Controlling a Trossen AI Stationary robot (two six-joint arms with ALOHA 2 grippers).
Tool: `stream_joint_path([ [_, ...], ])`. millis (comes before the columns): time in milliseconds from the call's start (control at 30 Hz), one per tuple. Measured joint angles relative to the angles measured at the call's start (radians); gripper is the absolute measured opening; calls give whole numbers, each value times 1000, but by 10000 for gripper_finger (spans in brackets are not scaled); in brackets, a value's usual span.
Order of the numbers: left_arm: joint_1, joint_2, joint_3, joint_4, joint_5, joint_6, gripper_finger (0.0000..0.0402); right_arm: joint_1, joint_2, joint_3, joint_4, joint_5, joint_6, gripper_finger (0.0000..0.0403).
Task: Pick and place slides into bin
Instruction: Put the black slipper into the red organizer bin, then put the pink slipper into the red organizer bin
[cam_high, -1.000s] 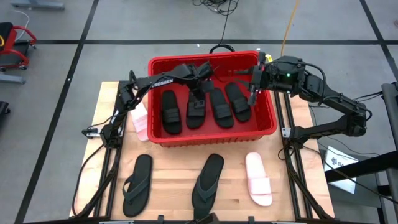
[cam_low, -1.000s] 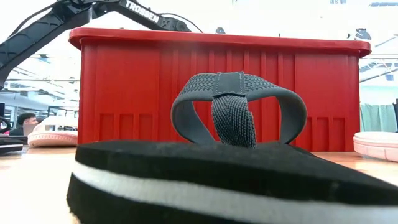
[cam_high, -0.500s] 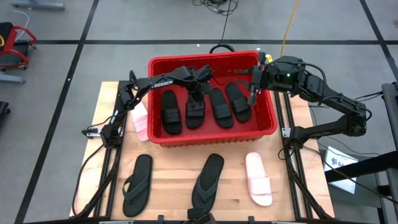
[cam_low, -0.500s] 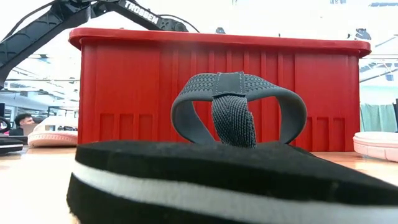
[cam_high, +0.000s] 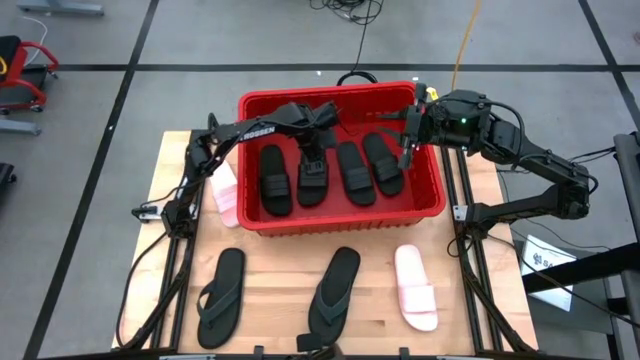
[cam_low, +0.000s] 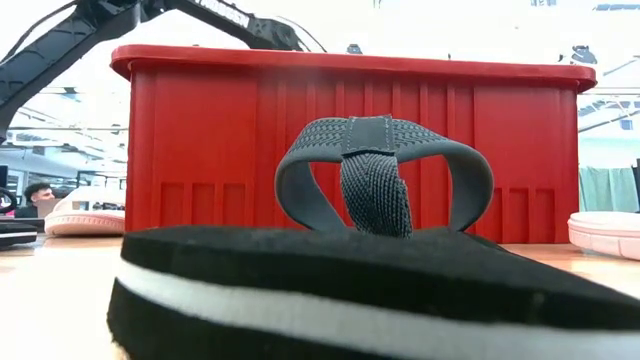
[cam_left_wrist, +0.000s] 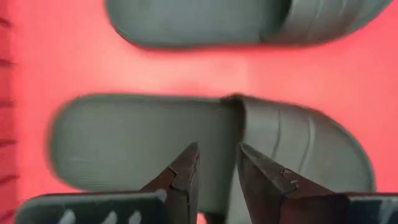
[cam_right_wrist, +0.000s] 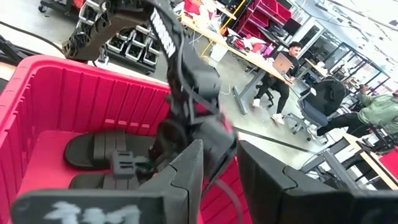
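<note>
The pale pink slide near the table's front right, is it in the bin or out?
Out. The pink slide lies on the wooden table, in front of the red bin.

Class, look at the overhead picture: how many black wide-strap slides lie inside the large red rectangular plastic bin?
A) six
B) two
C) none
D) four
D: the overhead view shows four black wide-strap slides side by side on the floor of the red plastic bin, while two black flip-flops and a pale pink slide lie on the wooden table in front of it.
</note>
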Motion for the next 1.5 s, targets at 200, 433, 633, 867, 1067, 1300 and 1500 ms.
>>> stream_joint_path([
  [200, -1, -113, 8, -11, -21, -36, 97, 0, 0, 0, -26, 0, 0, 89],
  [433, -52, -261, 8, -84, -49, -171, 97, 6, -14, 0, -256, -6, 87, 89],
  [633, -135, -384, 8, -98, -76, -309, 97, 79, -40, 0, -514, -8, 129, 89],
  [867, -284, -495, 10, -81, -166, -443, 97, 214, -73, 0, -719, -61, 226, 89],
  [1067, -411, -529, 10, -77, -285, -540, 97, 320, -69, 0, -889, -235, 340, 89],
  [1300, -511, -532, 10, -78, -311, -538, 97, 466, -63, -57, -930, -330, 493, 89],
  [1500, -564, -535, 10, -83, -312, -532, 97, 583, -63, -207, -856, -395, 684, 89],
])
